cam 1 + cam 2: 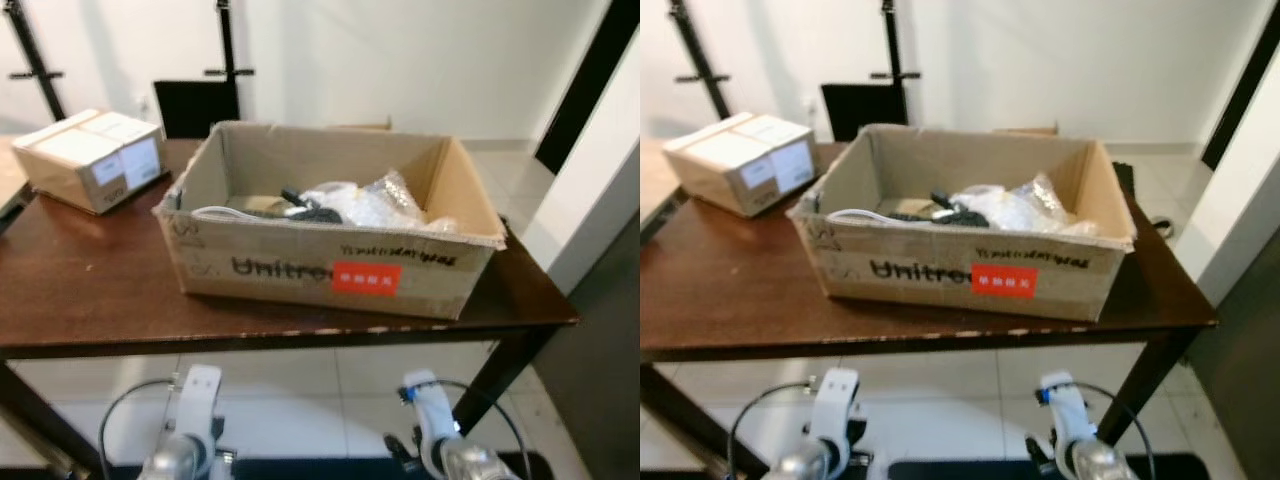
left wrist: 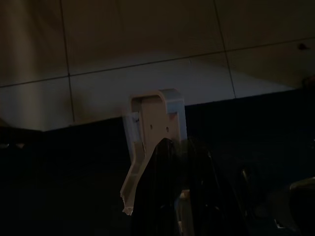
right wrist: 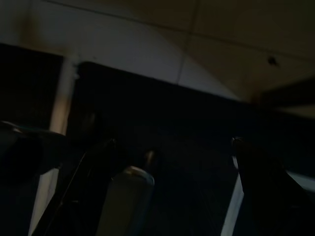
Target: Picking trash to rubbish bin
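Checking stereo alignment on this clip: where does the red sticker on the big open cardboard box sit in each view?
Left eye view: red sticker low on the box's front wall, just right of centre.
Right eye view: red sticker, same spot on the front wall.
Left wrist view: not in it.
Right wrist view: not in it.
Shared landmark: the small sealed box at the table's left.

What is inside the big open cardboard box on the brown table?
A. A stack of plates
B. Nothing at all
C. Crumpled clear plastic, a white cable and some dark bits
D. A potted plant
C: the open cardboard box on the table holds crumpled clear plastic, a white cable and dark bits beside them.
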